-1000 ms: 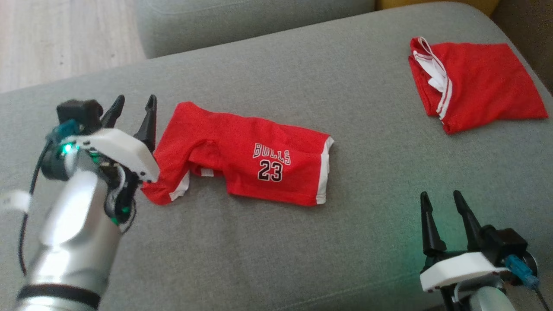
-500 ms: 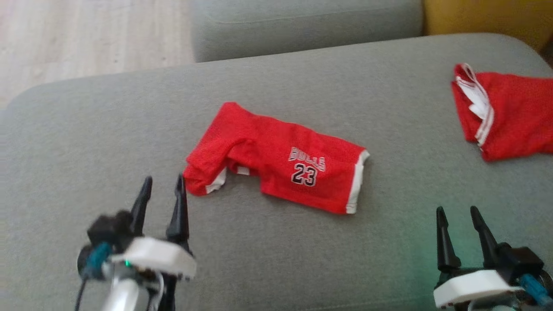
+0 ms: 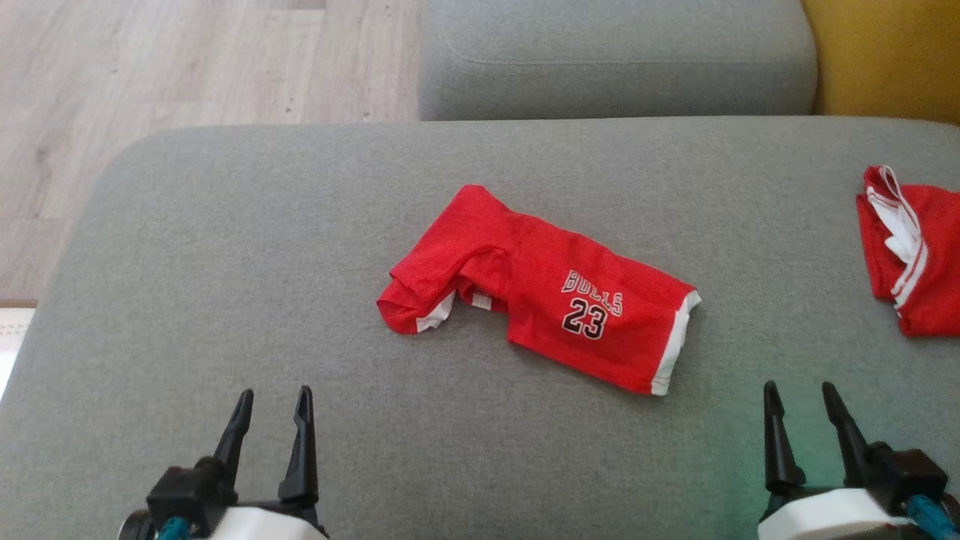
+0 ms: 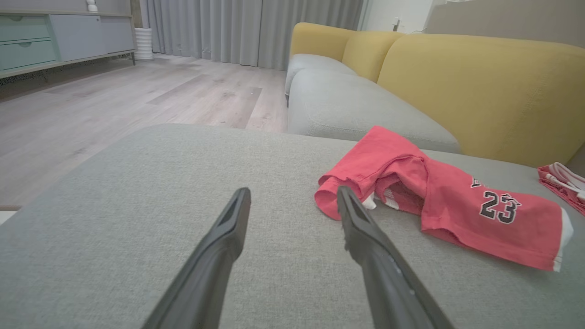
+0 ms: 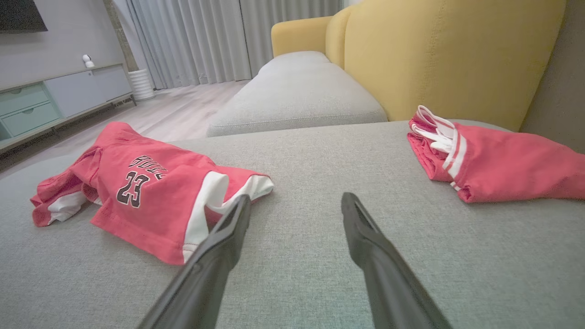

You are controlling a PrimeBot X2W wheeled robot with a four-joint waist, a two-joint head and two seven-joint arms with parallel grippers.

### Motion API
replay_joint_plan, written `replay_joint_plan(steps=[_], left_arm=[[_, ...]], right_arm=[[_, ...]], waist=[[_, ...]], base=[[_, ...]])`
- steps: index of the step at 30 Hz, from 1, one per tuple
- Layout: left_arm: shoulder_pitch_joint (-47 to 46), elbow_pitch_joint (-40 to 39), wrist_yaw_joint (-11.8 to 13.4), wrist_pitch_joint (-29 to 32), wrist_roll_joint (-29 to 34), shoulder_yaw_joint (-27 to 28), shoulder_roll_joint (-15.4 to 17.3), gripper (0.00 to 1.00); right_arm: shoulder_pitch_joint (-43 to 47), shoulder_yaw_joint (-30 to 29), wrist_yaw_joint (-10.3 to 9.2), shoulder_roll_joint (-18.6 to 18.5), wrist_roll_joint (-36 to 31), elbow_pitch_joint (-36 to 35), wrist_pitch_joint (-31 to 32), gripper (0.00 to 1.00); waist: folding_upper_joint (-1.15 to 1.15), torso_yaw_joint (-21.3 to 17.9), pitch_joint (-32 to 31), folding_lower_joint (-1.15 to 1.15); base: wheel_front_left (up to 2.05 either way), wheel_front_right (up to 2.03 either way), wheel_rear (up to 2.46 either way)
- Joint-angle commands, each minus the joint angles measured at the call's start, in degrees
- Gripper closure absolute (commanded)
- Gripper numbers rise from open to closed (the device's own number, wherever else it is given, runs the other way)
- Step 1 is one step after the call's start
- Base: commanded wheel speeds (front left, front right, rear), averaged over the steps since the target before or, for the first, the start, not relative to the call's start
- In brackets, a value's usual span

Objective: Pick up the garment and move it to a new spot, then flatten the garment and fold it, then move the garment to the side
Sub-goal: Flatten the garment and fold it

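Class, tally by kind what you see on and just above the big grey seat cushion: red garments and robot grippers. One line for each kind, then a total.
Red garments: 2 (jersey numbered 23, red garment with white stripes)
Grippers: 2 (left gripper, right gripper), both with jaws apart
Total: 4

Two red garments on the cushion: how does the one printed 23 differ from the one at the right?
The numbered garment lies in the middle of the grey cushion; the right garment lies by the cushion's right end. The numbered garment shows a BULLS 23 print; the right garment shows only white stripes. Both are red with white trim.
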Motion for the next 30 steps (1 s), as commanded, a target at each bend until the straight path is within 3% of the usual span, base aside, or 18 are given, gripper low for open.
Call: replay_joint_plan(steps=[1,8,12,18,25,30], left_arm=[[-1.8,-1.9,-0.4,-0.7,0.5,2.1,-0.5,0.0],[-1.7,-1.5,-2.0,-0.7,1.6,3.4,-1.5,0.0],[-1.7,-1.5,-2.4,-0.7,1.7,3.7,-1.7,0.0],[-2.6,-1.3,-2.3,-0.7,0.8,2.6,-1.8,0.0],[-4.5,-1.0,-1.5,-0.7,-0.4,0.9,-1.8,0.0],[-4.7,-0.8,-1.1,-0.7,-0.9,0.6,-1.8,0.0]], right_arm=[[-1.0,1.7,0.39,-0.4,0.3,-1.3,-0.8,0.0],[-1.6,3.4,0.39,-0.4,2.1,-0.5,-0.8,0.0],[-4.0,7.6,0.39,-0.4,7.3,-0.3,-0.2,0.0],[-10.3,13.7,0.39,-0.4,13.1,3.6,9.3,0.0],[-17.0,14.2,0.39,-0.4,17.4,12.0,17.9,0.0],[-19.5,13.6,0.39,-0.4,20.6,16.1,19.7,0.0]], waist=[[0.0,0.3,-0.1,0.0],[0.0,0.9,0.0,0.0],[0.0,0.7,0.3,0.0],[0.0,1.0,1.7,0.0],[0.0,2.8,3.9,0.0],[0.0,4.0,4.7,0.0]], base=[[0.0,0.0,0.0],[0.0,0.0,0.0],[0.0,0.0,0.0],[0.0,0.0,0.0],[0.0,0.0,0.0],[0.0,0.0,0.0]])
